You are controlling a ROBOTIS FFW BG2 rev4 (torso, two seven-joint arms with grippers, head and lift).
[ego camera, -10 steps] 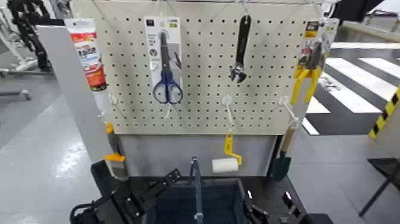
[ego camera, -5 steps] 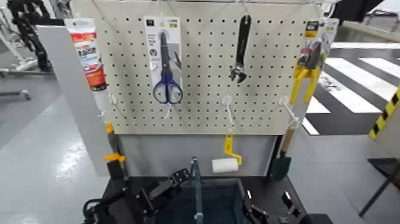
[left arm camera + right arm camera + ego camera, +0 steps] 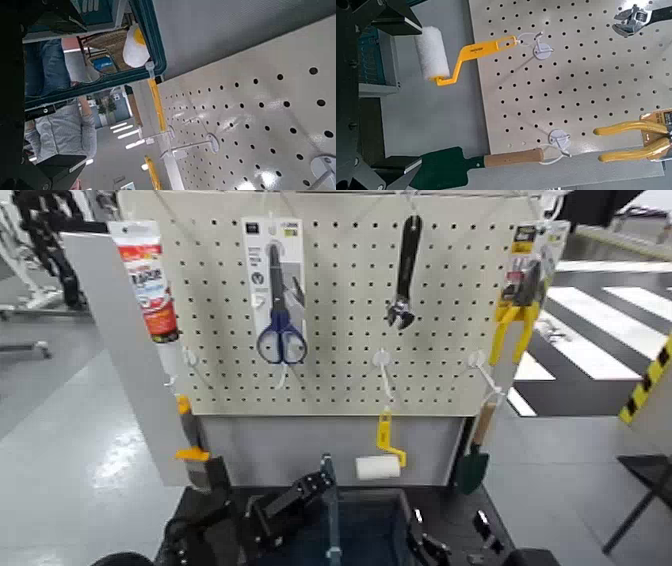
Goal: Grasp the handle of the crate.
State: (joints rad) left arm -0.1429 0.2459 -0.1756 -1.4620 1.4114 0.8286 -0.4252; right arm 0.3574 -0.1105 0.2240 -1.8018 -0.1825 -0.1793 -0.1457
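So the pegboard [image 3: 340, 300] is sitting well beyond the left gripper [image 3: 312, 487], taking up most of the head view, with the scissors pack [image 3: 277, 290], wrench [image 3: 403, 275], pliers [image 3: 520, 300] and the sealant tube [image 3: 145, 280] hanging high above it. Nothing up there is changing from a second ago.

Down low, the crate [image 3: 375, 535] is sitting right below and just beside the left gripper, with its handle [image 3: 329, 510] standing up as a thin strip at the crate's middle. Compared with the earlier frames the left arm is pushing further in: a second back the gripper was off to the side near the crate's corner, and now its tip is right up against the top of the handle. Can't tell if the fingers are apart or closed, they're just a dark lump from the head camera.

The yellow paint roller [image 3: 380, 458] is hanging just past the handle, a bit to the far side of the gripper, and the trowel [image 3: 472, 460] is further along.

The right gripper [image 3: 440, 548] is idling low by the crate's other side, hardly showing, so no call on its fingers either.
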